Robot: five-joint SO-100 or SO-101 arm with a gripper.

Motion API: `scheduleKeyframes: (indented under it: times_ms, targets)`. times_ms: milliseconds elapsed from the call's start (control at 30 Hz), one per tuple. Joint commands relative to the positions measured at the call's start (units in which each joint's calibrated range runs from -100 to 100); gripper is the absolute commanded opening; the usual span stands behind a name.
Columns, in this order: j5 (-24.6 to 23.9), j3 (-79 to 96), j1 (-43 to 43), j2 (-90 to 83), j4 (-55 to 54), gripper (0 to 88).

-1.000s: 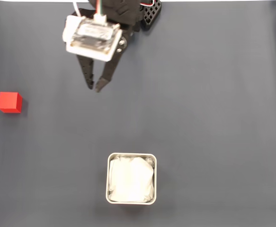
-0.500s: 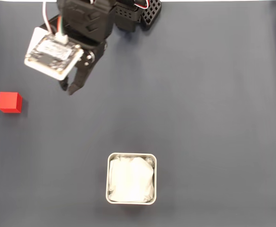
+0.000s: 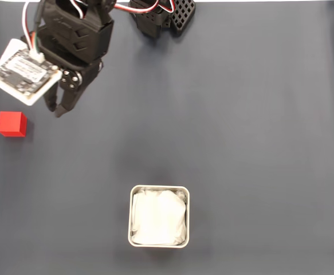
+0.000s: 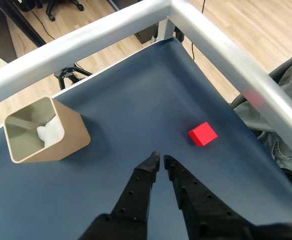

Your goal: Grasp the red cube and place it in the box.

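The red cube [image 3: 12,124] rests on the dark mat near the left edge in the fixed view; in the wrist view the red cube [image 4: 202,133] lies ahead and to the right of my fingertips. My black gripper [image 3: 56,109] hangs to the right of the cube, a short gap away, and its fingers are nearly together with nothing between them. From the wrist camera the gripper [image 4: 161,160] points at bare mat. The box [image 3: 159,216], white with a wrinkly lining, stands at the lower middle of the fixed view; the box [image 4: 43,130] appears tan-walled at the left of the wrist view.
A silver metal frame [image 4: 221,45] runs along the mat's far edges in the wrist view, with wood floor beyond. The arm's black base [image 3: 167,14] sits at the top of the fixed view. Dark mat [image 3: 258,143] stretches bare to the right.
The arm has swung left across the top of the fixed view, carrying the gripper toward the red cube. The fingers have stayed nearly together. Cube and box have not moved.
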Motion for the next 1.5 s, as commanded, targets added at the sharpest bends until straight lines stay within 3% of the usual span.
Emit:
scheduleKeyframes:
  times_ms: [0,1467]
  targets:
    - [0.0,-2.8,1.7,0.2,-2.6,0.3]
    - [-0.8,-3.0,14.2,15.5,-9.6,18.2]
